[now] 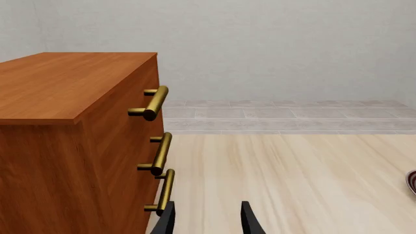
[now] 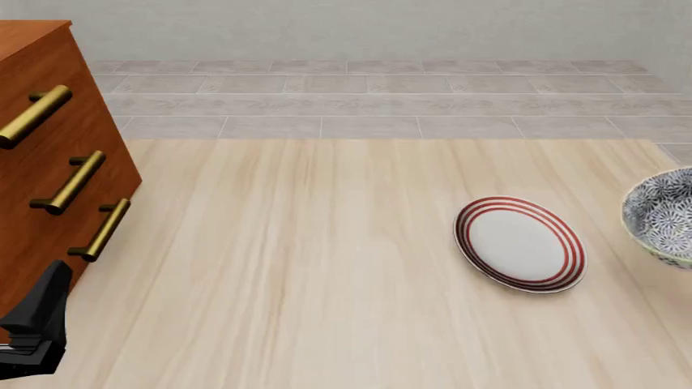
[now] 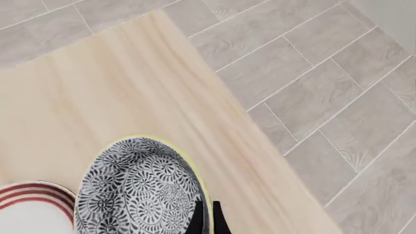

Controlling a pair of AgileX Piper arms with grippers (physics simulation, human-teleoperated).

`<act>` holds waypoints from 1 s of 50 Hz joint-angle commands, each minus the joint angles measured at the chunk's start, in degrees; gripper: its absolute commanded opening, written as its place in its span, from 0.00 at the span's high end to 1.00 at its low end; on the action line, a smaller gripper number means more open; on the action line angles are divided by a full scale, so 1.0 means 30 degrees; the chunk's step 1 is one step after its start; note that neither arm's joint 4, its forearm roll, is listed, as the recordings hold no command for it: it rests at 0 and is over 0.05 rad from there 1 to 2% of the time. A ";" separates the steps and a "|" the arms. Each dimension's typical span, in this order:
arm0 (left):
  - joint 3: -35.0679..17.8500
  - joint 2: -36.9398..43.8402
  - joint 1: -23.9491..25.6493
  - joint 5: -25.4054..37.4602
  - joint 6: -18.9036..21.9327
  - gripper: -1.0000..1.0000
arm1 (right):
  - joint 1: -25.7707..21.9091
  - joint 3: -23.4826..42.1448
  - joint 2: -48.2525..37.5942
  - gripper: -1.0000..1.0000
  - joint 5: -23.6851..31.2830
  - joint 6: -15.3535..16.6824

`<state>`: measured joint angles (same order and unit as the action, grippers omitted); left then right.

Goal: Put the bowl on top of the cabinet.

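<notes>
The bowl (image 2: 662, 215), white with a dense black swirl pattern and a pale yellow-green rim, is at the far right edge of the front view, cut off by the frame. In the right wrist view the bowl (image 3: 140, 190) fills the foreground, and my right gripper (image 3: 206, 218) is shut on its rim, one finger inside and one outside. The reddish-brown cabinet (image 2: 44, 162) with brass bar handles stands at the far left. My left gripper (image 1: 208, 222) is open beside the cabinet (image 1: 58, 122), near its lowest handle (image 1: 163, 192); it also shows as a dark shape (image 2: 38, 324) in the front view.
A flat white plate with red rings (image 2: 520, 243) lies on the light wooden table (image 2: 303, 267) left of the bowl; the plate (image 3: 29, 209) borders the bowl in the right wrist view. The table's right edge (image 3: 247, 141) runs close to the bowl, with grey tiled floor (image 3: 325, 83) beyond.
</notes>
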<state>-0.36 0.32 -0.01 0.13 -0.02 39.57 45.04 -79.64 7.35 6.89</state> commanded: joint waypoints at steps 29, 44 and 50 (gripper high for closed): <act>0.0000 0.0004 0.0000 0.0002 0.0000 0.00 | -0.7812 0.0215 1.1095 1.00 0.3350 -0.4287; 0.0000 0.0000 0.0002 0.0000 0.0001 0.00 | -1.1123 -0.0555 1.3412 1.00 0.2237 -0.4627; 0.0000 -0.0001 -0.0001 -0.0001 0.0002 0.00 | -1.1956 -0.0795 1.3782 1.00 0.1684 -0.4774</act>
<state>-0.36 0.32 -0.01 0.13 -0.02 8.88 43.72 -41.77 14.75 -6.27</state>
